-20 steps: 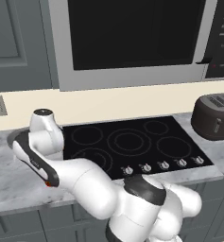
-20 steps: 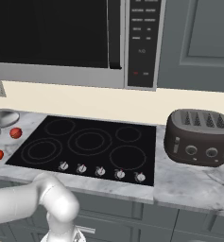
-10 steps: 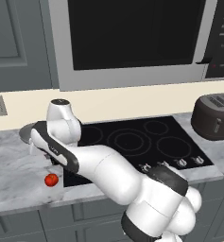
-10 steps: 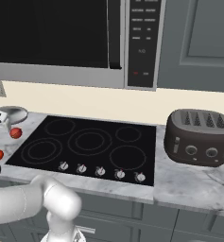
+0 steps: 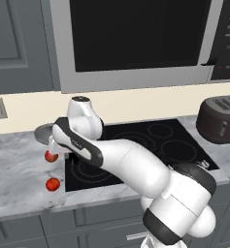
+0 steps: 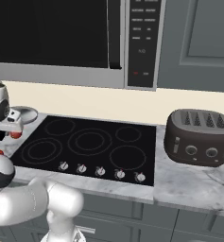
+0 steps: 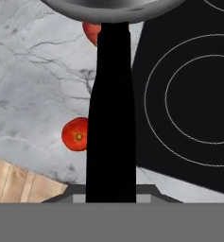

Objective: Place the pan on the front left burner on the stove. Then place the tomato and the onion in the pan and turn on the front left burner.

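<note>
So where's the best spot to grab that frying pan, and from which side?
Grip the pan by its long black handle, the only narrow straight part; the round bowl is far too wide. Come from the handle's free end, pincer straddling its width. The hand view shows just that: the handle runs from the pincer straight out to the bowl, and it appears shut on it.

Silver metal pan [image 7: 111, 7] with matt black handle – glossy black glass stove [image 6: 87, 144], veined marble counter [image 7: 33, 80].

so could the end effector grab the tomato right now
Probably not: the end effector looks shut on the pan handle, so it is occupied. The tomato lies uncovered on the counter beside the handle.
</note>
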Controlling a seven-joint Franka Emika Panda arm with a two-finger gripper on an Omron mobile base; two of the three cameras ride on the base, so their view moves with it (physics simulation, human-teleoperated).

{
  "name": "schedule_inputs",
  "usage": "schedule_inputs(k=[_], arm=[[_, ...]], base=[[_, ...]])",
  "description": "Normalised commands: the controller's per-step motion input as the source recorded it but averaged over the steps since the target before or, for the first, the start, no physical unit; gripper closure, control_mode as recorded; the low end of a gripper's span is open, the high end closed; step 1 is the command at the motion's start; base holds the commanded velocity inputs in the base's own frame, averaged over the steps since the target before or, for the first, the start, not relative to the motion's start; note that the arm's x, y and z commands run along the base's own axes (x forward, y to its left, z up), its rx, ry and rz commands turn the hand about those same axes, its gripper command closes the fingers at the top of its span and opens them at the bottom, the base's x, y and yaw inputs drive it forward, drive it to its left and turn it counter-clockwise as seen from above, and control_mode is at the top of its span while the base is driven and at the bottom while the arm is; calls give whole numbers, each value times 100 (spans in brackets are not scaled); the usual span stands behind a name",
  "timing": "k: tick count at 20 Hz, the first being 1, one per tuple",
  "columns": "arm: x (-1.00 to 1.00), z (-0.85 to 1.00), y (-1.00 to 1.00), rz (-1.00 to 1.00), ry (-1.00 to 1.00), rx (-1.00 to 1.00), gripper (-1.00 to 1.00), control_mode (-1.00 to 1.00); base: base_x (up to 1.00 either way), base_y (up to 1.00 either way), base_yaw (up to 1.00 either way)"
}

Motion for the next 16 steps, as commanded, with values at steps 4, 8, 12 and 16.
schedule_inputs(k=[4, 8, 12, 16], arm=[[0, 25, -49, 1, -1, 0, 100, -100], [0, 17, -51, 2, 0, 0, 100, -100], [1, 1, -49, 3, 0, 0, 100, -100], [1, -3, -41, 8, 0, 0, 100, -100]], base=[[0, 0, 0], [0, 0, 0], [0, 0, 0], [0, 0, 0]])
